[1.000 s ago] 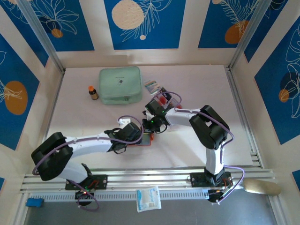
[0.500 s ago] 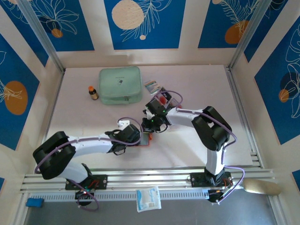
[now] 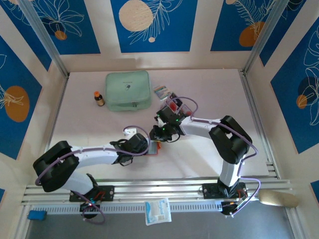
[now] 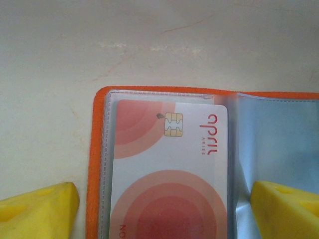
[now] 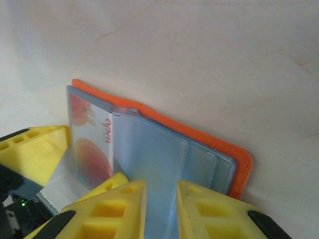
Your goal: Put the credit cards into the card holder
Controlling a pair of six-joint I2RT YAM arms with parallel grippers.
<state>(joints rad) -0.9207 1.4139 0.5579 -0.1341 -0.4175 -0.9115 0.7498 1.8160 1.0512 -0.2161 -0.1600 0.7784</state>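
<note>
The left gripper (image 4: 164, 194), jaws spread wide astride the open orange card holder (image 4: 94, 149), has closed slightly in the past second. The right gripper (image 5: 162, 199) has risen slightly, its jaws opening over a clear sleeve. One credit card (image 4: 169, 164) sits pocketed, so the next sleeve looks to be being readied. The remaining cards (image 3: 172, 104) lie beyond on the pale table (image 3: 89, 129), near a mint-green pouch (image 3: 128, 90), inside blue leaf-patterned walls (image 3: 152, 25).
</note>
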